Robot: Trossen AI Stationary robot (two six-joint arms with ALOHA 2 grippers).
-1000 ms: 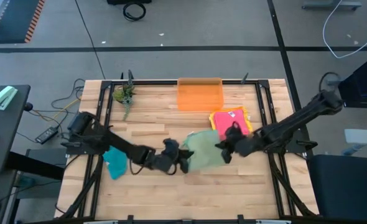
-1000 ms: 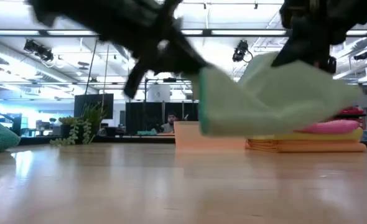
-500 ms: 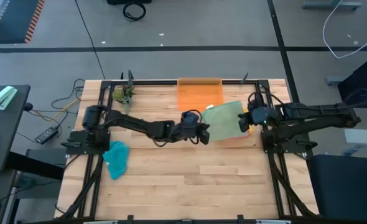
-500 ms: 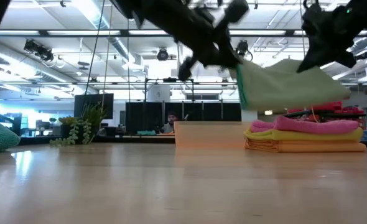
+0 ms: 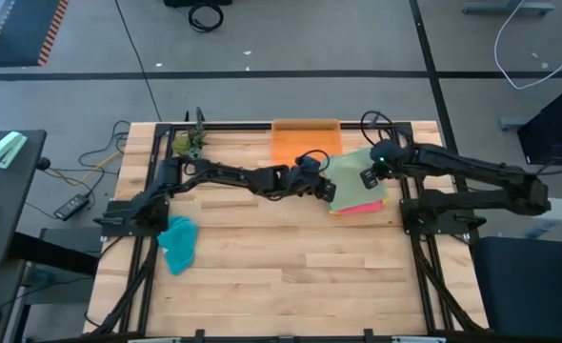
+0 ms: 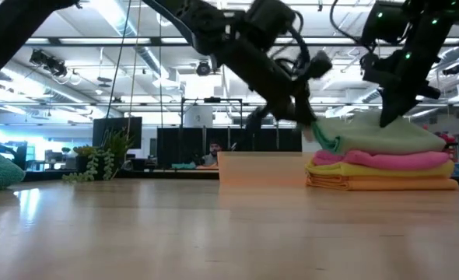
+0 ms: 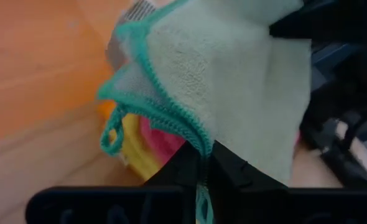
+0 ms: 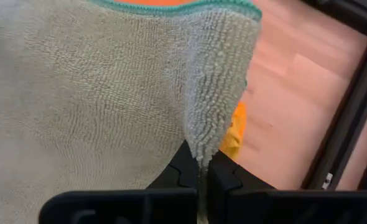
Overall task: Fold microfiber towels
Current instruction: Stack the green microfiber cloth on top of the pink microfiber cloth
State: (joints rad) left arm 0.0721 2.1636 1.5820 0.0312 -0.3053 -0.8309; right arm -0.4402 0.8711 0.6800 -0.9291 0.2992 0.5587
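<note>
A folded sage green microfiber towel [image 5: 351,179] lies on top of a stack of pink [image 6: 385,159], yellow [image 6: 385,169] and orange [image 6: 381,183] towels at the table's far right. My left gripper [image 5: 325,188] is shut on the green towel's left side. My right gripper [image 5: 370,177] is shut on its right side. A teal towel [image 5: 177,243] lies crumpled on the table at the near left. My left gripper pinches the green towel's teal-hemmed edge [image 7: 193,138] near a corner between its two fingers, where several layers show. It comes from the table's left, slanting down. The towel rests on the stack [image 6: 346,145]. My right gripper pinches a bunched fold of the green towel [image 8: 202,146] between its two fingers, near a hemmed corner. It comes from above, pointing steeply down. That part of the towel [image 6: 404,138] lies on the pink towel.
A translucent orange bin [image 5: 307,144] stands at the far edge, just left of the stack. A small plant [image 5: 190,145] sits at the far left corner. Black frame rails [image 5: 407,205] run along the table's right side. Bare wood fills the table's near half.
Both grippers have carried the green towel from the table's middle toward the far right. It hung between them above the table, and now it lies on the stack. The right gripper has tipped further down. Both stay shut on the towel.
</note>
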